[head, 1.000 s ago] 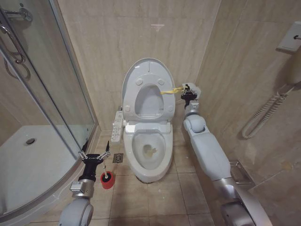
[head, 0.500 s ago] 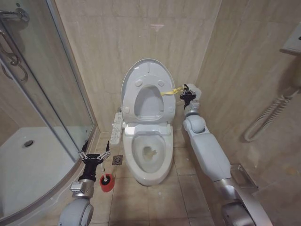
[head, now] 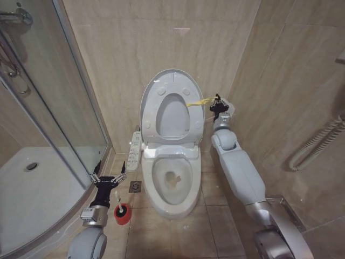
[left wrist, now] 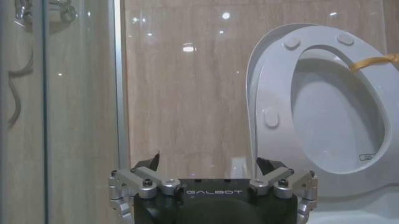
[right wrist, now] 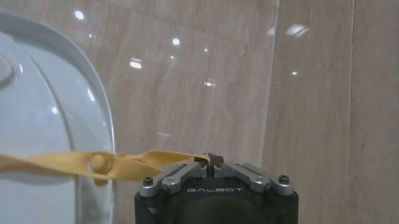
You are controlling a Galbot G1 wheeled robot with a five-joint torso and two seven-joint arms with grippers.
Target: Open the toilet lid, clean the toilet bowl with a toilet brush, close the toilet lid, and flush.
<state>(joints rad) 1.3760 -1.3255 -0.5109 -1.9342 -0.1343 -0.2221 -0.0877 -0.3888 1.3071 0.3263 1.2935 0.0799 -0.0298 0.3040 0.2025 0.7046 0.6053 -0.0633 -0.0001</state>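
Note:
The toilet lid [head: 171, 81] stands raised against the back wall, with the seat ring [head: 150, 116] lifted in front of it. A yellow strap [head: 198, 102] runs from the lid's edge to my right gripper [head: 217, 102], which is shut on the strap [right wrist: 93, 164] beside the lid [right wrist: 37, 116]. Below, the toilet bowl [head: 172, 181] lies uncovered, its bottom stained yellowish. The toilet brush [head: 122, 212] stands in its red base on the floor left of the bowl. My left gripper [head: 108, 176] hovers open just above and left of the brush, holding nothing [left wrist: 209, 163].
A glass shower door [head: 54, 108] and a white shower tray [head: 32, 186] close off the left side. A button panel [head: 133, 148] sits on the bowl's left, a floor drain [head: 135, 186] beside it. A coiled hose [head: 318, 140] hangs on the right wall.
The head camera has shifted, so the whole picture has slid. The lid and seat ring look slightly more upright, with the right gripper still on the strap. The left arm has stayed put.

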